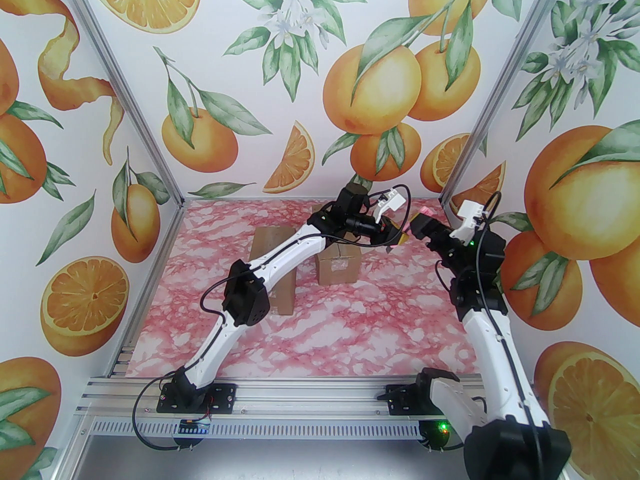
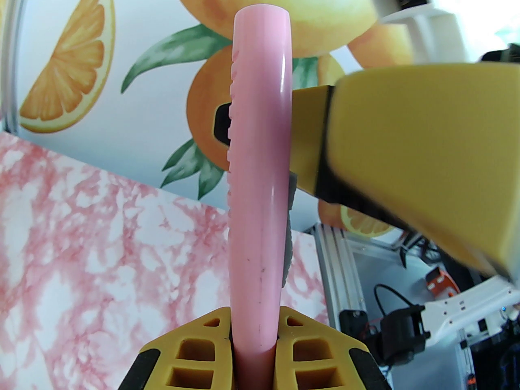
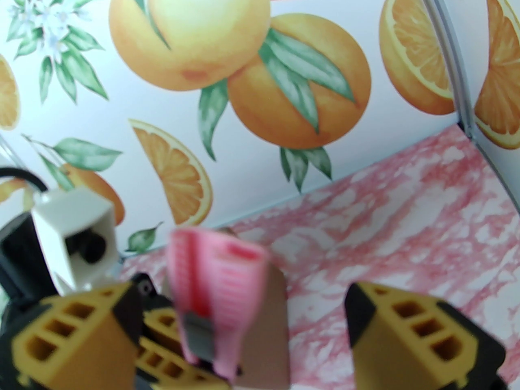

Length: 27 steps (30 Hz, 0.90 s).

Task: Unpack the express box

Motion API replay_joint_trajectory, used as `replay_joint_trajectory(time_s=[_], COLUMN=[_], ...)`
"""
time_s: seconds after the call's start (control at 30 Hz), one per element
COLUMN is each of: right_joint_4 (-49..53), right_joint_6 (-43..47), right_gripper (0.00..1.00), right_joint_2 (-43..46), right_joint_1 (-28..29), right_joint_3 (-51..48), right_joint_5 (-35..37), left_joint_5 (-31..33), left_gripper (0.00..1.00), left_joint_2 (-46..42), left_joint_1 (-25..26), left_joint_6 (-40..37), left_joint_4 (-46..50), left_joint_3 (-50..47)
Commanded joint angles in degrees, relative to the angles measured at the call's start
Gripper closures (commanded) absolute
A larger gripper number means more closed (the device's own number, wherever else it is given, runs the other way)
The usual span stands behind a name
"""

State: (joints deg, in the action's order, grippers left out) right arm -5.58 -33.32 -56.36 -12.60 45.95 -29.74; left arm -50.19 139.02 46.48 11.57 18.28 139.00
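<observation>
My left gripper is shut on a pink box cutter, which stands upright out of its yellow fingers. In the right wrist view the cutter with its grey slider rises between the spread fingers of my open right gripper, nearer the left one. From above, both grippers meet over the table's back right: left, right, the cutter's pink tip showing. A taped cardboard box lies just left of them. A second, longer box is partly hidden under my left arm.
The pink marbled table is walled by orange-print panels. An aluminium corner post stands close behind the right gripper. The left wrist camera housing sits close to the right gripper's left finger.
</observation>
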Motion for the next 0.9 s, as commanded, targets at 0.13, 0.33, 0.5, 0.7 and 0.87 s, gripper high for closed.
replay_joint_trajectory(time_s=[0.13,0.33,0.5,0.7,0.87], right_joint_4=[-19.87,-30.64,-34.41,-43.88,-45.81], right_joint_6=[-5.49,-9.41,-10.12,-14.14,-13.09], right_gripper=[0.19,0.28,0.35,0.43,0.52], right_joint_2=[-1.66,-4.69,-7.02,-9.98,-11.56], right_joint_1=[-0.32,-0.32,-0.27,0.89,3.18], right_joint_3=[-3.0,-4.29,-3.29,-3.44,-3.24], right_joint_5=[-16.05,-19.0,-21.25,-25.07,-25.45], left_joint_5=[-7.16,-10.65,-12.76,-15.22,-17.14], left_gripper=[0.97,0.98,0.98,0.99,1.0], left_joint_2=[-0.95,-1.12,-1.38,-1.39,-1.3], left_joint_1=[-1.36,-1.57,-1.59,-1.61,-1.62], left_joint_6=[-1.13,-1.2,-1.38,-0.77,-0.1], left_joint_4=[-0.69,-0.88,-1.35,-2.89,-3.78], left_joint_3=[5.0,5.67,5.67,5.91,6.02])
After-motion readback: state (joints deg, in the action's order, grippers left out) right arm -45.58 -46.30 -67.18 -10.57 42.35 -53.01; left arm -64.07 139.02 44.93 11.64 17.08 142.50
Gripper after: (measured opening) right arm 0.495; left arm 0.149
